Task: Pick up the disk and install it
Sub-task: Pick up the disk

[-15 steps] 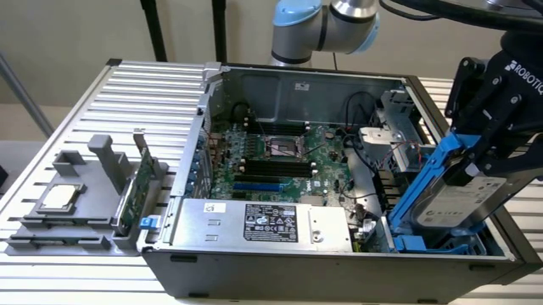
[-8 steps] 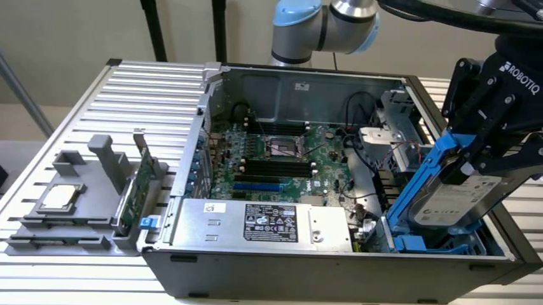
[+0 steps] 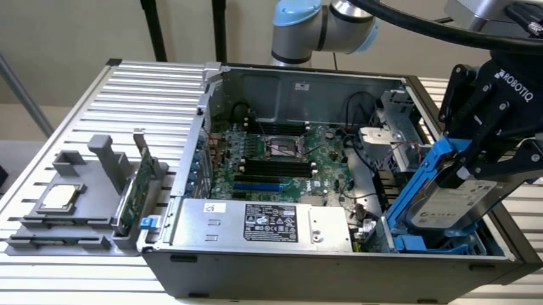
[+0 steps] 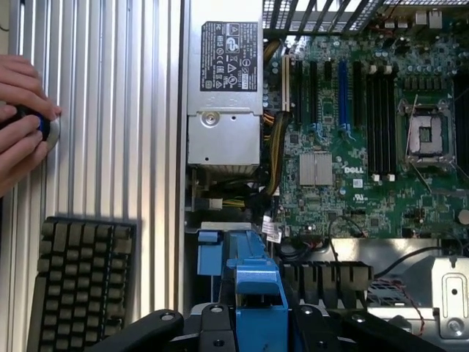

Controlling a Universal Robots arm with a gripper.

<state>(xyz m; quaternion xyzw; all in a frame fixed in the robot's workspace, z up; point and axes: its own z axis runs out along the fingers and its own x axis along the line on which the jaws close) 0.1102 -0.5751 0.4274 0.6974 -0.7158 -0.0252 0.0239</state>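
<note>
— Disks: how many do you count?
— One. The disk [image 3: 451, 202] is a flat silver-grey metal slab with a white label, edged in glossy blue plastic. It hangs tilted over the blue plastic bay [image 3: 416, 244] at the corner of the open case [image 3: 339, 273], on the exterior view's right.
— And the claw?
— One black gripper [image 3: 471, 166], clamped on the disk's blue frame.
— What else?
— One green motherboard [image 3: 284, 155] and one boxy bare-metal power supply [image 3: 263, 222]. Outside the case, a grey moulded holder [image 3: 85, 210] carries one square silver-topped chip [image 3: 58, 197] and one thin green card [image 3: 136, 184] standing on edge. One dark keyboard [image 4: 80, 286] lies on the ribbed metal table [image 4: 146, 110], beside a person's fingers [image 4: 18, 84].
</note>
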